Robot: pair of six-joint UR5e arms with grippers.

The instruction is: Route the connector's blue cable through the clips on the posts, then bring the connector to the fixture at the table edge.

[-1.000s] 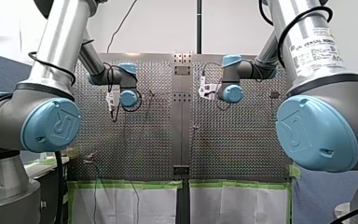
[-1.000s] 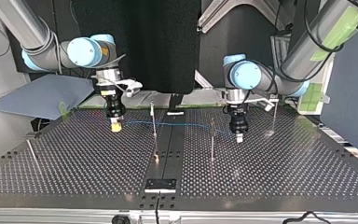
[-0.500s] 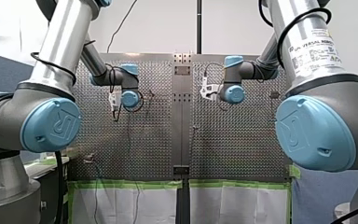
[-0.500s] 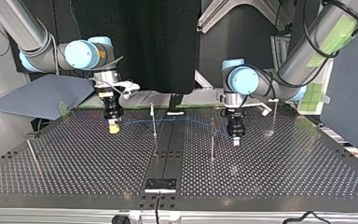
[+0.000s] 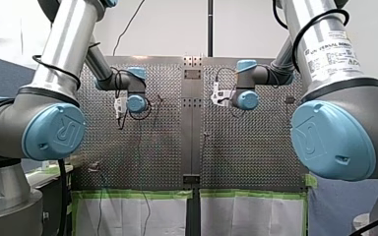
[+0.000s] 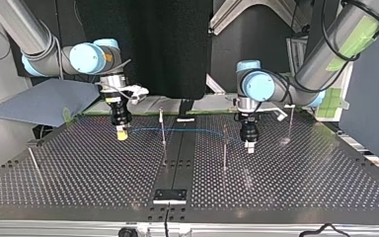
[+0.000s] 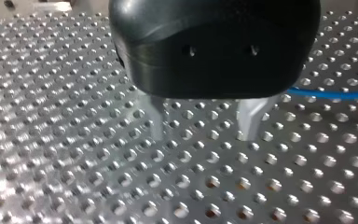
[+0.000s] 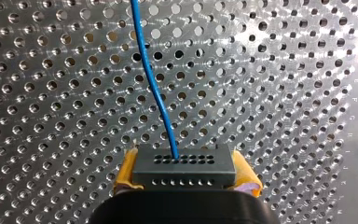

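In the right wrist view my right gripper is shut on a dark grey connector, held between yellow pads. The blue cable leaves the connector and runs ahead over the perforated plate. In the top view that gripper hangs at the left. From it the cable runs past a post toward my left gripper, beside a second post. My left gripper is open, its metal fingers bare. The cable passes beside it.
Two more thin posts stand at the top view's far right and near left. A small black fixture sits at the table's near edge in that view. A blue-grey sheet lies off the table behind my right arm.
In the top view my left gripper has shifted slightly left, toward the second post. The cable now bows a little more between the grippers. My right gripper has hardly moved.
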